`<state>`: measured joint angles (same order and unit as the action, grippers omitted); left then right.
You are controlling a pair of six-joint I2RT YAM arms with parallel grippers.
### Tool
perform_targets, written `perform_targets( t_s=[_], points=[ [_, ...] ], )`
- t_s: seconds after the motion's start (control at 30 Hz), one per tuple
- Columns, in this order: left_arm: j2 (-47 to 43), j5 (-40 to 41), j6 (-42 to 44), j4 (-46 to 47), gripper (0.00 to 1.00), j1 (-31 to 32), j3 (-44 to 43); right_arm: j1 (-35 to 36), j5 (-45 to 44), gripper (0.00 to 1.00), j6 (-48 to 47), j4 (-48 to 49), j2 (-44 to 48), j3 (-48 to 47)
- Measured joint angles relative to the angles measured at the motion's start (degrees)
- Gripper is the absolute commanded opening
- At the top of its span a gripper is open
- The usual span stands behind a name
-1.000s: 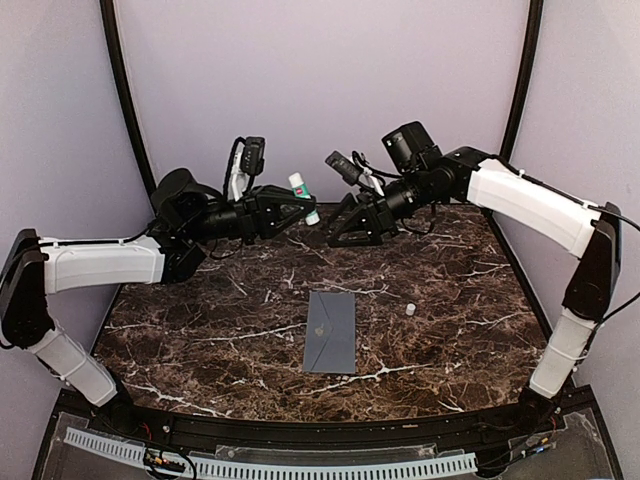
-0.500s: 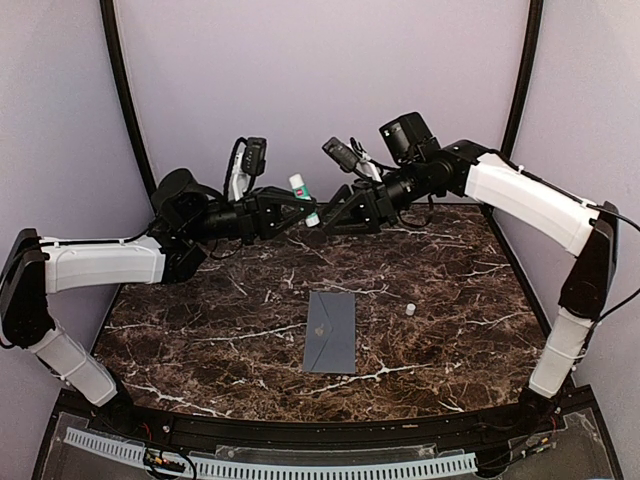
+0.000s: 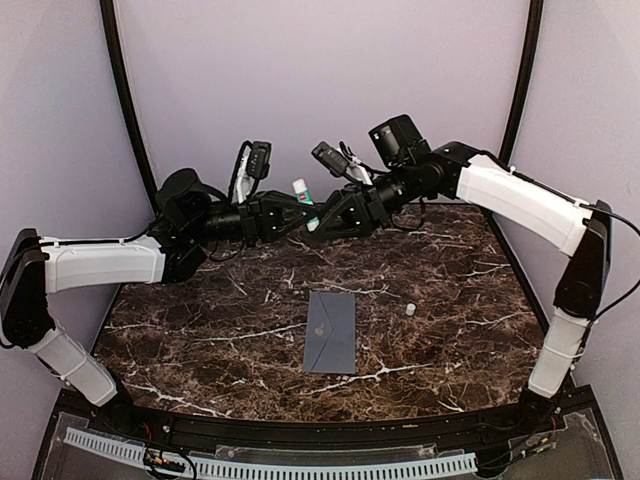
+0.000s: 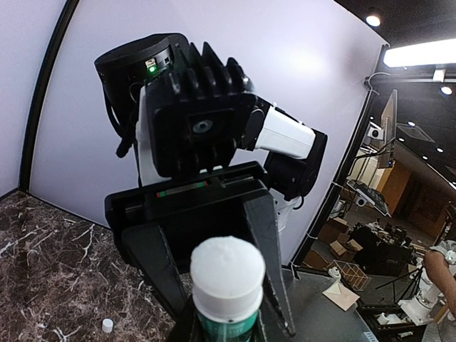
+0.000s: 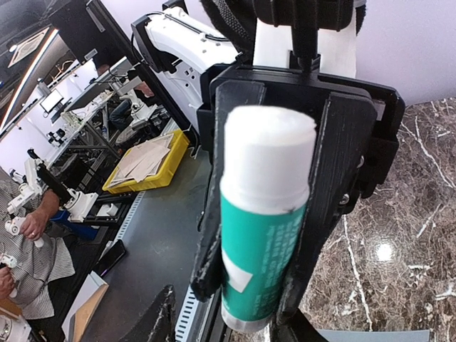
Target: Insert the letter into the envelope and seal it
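The grey-blue envelope (image 3: 331, 331) lies flat on the marble table (image 3: 200, 330), flap closed with a pale emblem. The letter is not in view. My left gripper (image 3: 303, 212) is raised at the back and shut on a green-and-white glue stick (image 3: 302, 191), which also shows in the left wrist view (image 4: 228, 274) and the right wrist view (image 5: 263, 228). My right gripper (image 3: 320, 224) is open, nose to nose with the left one. Its fingers (image 4: 267, 242) flank the stick's free end without closing on it.
A small white cap (image 3: 409, 309) lies on the table right of the envelope and shows in the left wrist view (image 4: 107, 325). Black frame posts (image 3: 125, 90) and grey walls close in the back and sides.
My right gripper has moved left and up toward the left gripper, and its open fingers now sit around the glue stick. The left arm has barely shifted. The envelope has not moved.
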<state>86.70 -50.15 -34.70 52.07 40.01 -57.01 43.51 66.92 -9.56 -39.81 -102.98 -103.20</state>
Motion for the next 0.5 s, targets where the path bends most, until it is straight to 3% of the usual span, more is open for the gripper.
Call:
perform_targets(
  t_s=[0.37, 0.5],
  points=[
    [0.00, -0.28, 0.87, -0.90, 0.00, 0.02, -0.24, -0.02, -0.15, 0.10, 1.73, 0.94, -1.20, -0.33],
    [-0.02, 0.17, 2.10, -2.19, 0.00, 0.00, -0.37, -0.04, -1.55, 0.07, 1.92, 0.55, -1.22, -0.52]
  ],
)
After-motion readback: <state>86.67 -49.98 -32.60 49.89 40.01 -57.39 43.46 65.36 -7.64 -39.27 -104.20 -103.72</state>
